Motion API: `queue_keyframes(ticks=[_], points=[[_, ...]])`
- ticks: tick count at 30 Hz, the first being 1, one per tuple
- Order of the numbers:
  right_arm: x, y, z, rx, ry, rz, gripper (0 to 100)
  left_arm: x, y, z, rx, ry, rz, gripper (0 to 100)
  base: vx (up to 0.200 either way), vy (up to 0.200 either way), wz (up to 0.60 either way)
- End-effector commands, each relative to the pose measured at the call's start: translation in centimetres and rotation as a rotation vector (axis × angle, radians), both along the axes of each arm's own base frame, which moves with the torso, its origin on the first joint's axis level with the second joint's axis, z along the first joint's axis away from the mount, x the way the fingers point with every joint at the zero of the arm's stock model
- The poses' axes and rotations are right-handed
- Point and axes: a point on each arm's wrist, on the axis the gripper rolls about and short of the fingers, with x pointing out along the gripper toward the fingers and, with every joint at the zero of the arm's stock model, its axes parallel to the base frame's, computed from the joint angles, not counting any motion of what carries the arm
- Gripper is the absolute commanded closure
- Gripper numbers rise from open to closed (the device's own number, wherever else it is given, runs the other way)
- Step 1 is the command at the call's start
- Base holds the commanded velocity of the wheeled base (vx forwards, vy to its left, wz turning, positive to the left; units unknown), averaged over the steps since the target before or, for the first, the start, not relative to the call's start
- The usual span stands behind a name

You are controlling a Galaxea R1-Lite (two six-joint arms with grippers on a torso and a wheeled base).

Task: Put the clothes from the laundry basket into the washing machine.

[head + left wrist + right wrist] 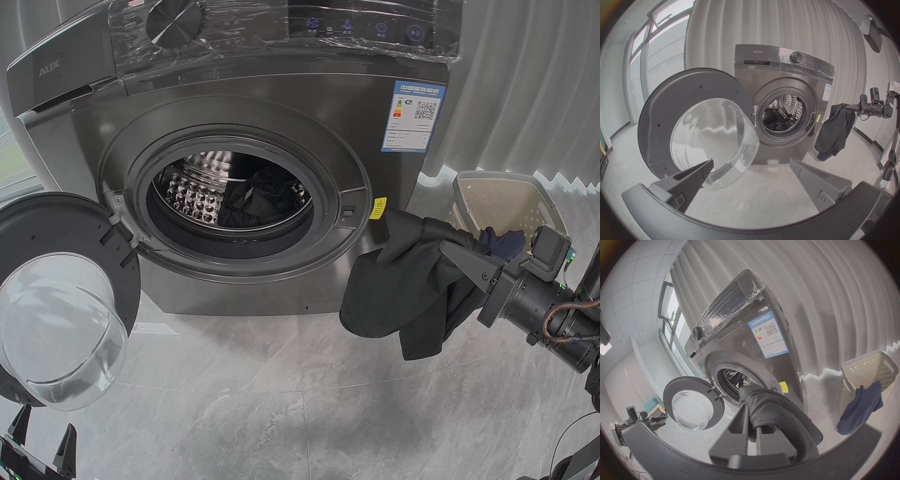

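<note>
The right claw (752, 427) clamps one black garment (400, 287), left claw (750, 163) gapes empty, one blue garment (861, 410) drapes basket (872, 366)

Grey washing machine (250, 106): door (62, 294) swung fully open, dark clothes (262, 197) lying in the drum (200, 187). A black garment (400, 281) hangs free, pinched in the right claw (450, 250). The beige laundry basket (500, 200) stands beside the machine, a blue garment (507, 242) draped over its rim.

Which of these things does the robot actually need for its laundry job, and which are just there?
Needed: washing machine, its open door, black garment in the right gripper, laundry basket, blue garment draped over its rim, dark clothes in the drum.
Just there: curtain, label sticker, window.
</note>
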Motion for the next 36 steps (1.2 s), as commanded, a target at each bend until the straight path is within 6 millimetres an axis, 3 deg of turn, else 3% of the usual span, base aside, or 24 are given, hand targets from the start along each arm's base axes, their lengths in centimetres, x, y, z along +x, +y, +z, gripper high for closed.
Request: queue_keyframes(ticks=[1,24,36], points=[[0.0,0.0,-0.2,-0.005,0.007,0.001,100,0.0,0.0,-0.4,-0.001,0.003,-0.001,0,0.000,0.000,0.00],[0.9,-0.2,-1.0,-0.009,0.045,0.000,100,0.0,0.0,-0.4,-0.001,0.003,0.001,0,0.000,0.000,0.00],[0.7,-0.1,-1.2,0.015,0.023,0.012,100,0.0,0.0,-0.4,-0.001,0.003,0.001,0,0.000,0.200,0.00]])
